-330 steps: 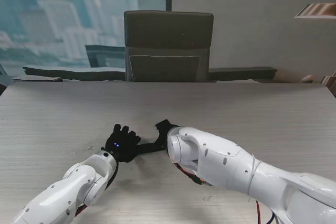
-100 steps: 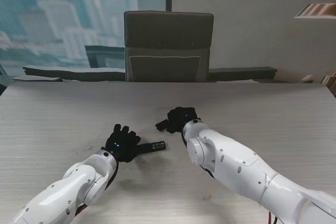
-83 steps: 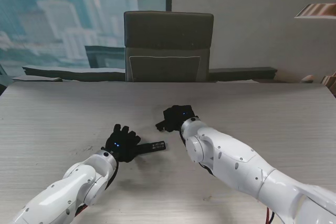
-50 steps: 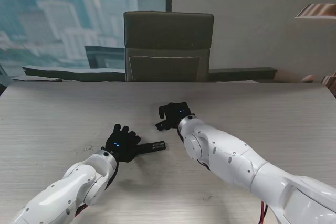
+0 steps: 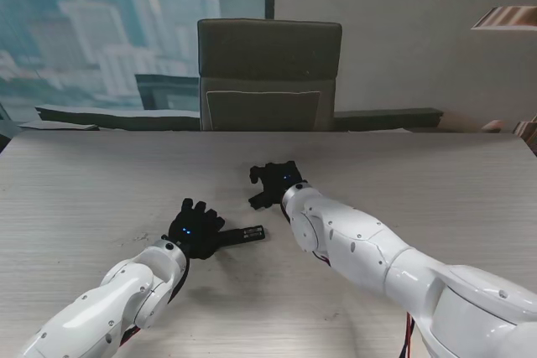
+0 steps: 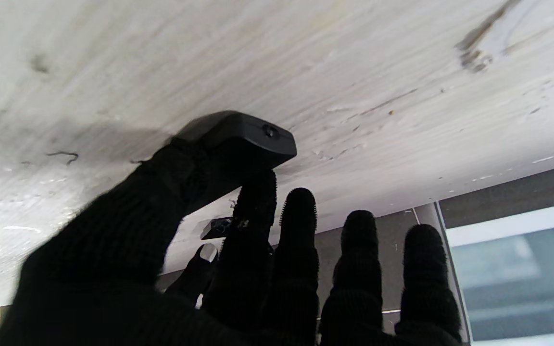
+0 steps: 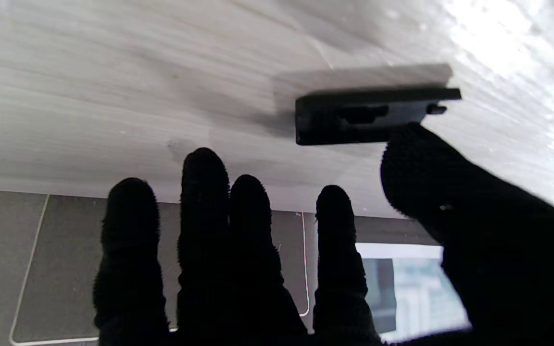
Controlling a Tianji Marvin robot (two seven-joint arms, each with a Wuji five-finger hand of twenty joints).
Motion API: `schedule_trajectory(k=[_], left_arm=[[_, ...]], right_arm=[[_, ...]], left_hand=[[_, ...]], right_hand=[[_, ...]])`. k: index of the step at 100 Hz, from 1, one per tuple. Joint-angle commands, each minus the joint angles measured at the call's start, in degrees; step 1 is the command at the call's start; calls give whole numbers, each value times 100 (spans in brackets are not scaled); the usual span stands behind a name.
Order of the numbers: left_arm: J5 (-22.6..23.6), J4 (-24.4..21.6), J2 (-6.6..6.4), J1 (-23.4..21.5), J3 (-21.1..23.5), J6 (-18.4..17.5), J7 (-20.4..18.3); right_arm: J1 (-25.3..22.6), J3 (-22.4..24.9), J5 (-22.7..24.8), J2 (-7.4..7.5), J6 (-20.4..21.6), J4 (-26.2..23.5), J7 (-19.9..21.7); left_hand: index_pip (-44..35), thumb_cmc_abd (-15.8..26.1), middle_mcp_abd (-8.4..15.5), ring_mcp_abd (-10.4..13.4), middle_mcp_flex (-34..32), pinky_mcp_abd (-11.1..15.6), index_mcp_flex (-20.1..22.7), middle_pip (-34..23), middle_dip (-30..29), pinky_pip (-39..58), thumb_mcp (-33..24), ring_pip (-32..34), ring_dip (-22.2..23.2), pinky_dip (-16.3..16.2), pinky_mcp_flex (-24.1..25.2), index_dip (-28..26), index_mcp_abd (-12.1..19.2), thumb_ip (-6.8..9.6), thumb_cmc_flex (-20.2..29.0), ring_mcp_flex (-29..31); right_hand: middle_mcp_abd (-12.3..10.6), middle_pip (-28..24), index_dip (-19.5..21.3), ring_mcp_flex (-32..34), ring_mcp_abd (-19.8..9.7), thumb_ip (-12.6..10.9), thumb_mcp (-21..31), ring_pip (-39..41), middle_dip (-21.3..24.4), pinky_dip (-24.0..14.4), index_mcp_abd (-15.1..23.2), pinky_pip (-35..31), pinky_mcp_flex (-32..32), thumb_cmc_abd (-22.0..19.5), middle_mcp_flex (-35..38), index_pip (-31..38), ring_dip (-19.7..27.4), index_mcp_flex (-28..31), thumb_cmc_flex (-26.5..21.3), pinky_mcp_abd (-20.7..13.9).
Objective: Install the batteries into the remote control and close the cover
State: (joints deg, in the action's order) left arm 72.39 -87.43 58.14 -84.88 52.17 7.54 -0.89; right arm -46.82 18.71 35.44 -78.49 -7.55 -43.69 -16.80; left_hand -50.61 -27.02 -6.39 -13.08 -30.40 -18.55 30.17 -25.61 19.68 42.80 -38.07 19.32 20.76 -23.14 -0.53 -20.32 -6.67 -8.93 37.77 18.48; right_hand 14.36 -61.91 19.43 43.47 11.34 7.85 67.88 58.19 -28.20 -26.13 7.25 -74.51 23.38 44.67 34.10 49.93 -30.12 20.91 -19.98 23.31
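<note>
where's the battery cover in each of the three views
Stand view: the battery cover lies on the table just off the right hand, on its left side.
Left wrist view: a small dark piece past the fingers, possibly it; cannot tell.
Right wrist view: the flat black piece at the thumb tip.
Shared landmark: the pale wood-grain table.

You have a pale wood-grain table (image 5: 101, 173) with dark scuff marks (image 6: 474, 45) on its surface. Past its far edge, a dark office chair (image 5: 268, 73) faces you, with a window (image 5: 109, 23) showing blurred city buildings behind it.
</note>
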Motion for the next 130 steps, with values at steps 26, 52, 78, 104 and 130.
schedule_trajectory(k=[26, 52, 78, 104, 130], left_arm=[[-27, 199, -4, -91, -78, 49, -144], [-30, 209, -6, -89, -76, 39, -147], [-46, 217, -5, -87, -75, 33, -141], [-51, 211, -5, -87, -77, 34, -160], [-57, 210, -6, -79, -85, 26, -172]], right_arm=[[72, -272, -148, -289, 269, 591, -24], [77, -398, -205, -410, 330, 859, -41], [38, -359, -273, -426, 273, 882, -30], [-15, -276, -342, -396, 260, 818, 13], [-174, -107, -241, -199, 71, 391, 14]], left_hand=[[-823, 117, -3, -23, 68, 2, 507, -43, 36, 58, -53, 33, -45, 107, 57, -269, 1165, 265, 513, -75], [-820, 113, -5, -16, 81, 4, 507, -37, 33, 58, -66, 31, -45, 107, 55, -270, 1173, 269, 477, -76], [-820, 120, -9, -8, 78, 3, 511, -38, 34, 55, -66, 29, -44, 108, 56, -270, 1186, 270, 473, -79], [-813, 133, -10, -28, 80, 0, 504, -37, 33, 52, -57, 27, -44, 109, 62, -267, 1166, 273, 476, -84], [-810, 138, -11, -26, 84, 1, 507, -33, 31, 53, -37, 28, -43, 109, 61, -267, 1168, 276, 479, -83]], right_hand=[[-100, -241, 142, -157, -112, 56, 205, 134, -114, -26, 79, -75, -43, -20, -270, 387, -160, -14, -90, -179], [-141, -370, 400, -33, -146, 53, 313, 216, -150, -62, 24, -144, 65, -43, -130, 951, -193, 810, -196, -192], [-344, -479, -427, 726, -181, 1146, 316, 359, -170, -114, 7, -439, 705, 372, 865, 2766, -80, 1380, -787, -118], [-451, -647, -314, 1064, -260, 1186, 422, 616, -218, -130, 251, -590, 980, 485, 1165, 3206, -106, 1473, -964, -120], [-355, -882, 1609, 833, -350, 271, 474, 883, -328, -120, -397, -685, 923, 1064, 712, 2809, -187, 1065, 267, -205]])
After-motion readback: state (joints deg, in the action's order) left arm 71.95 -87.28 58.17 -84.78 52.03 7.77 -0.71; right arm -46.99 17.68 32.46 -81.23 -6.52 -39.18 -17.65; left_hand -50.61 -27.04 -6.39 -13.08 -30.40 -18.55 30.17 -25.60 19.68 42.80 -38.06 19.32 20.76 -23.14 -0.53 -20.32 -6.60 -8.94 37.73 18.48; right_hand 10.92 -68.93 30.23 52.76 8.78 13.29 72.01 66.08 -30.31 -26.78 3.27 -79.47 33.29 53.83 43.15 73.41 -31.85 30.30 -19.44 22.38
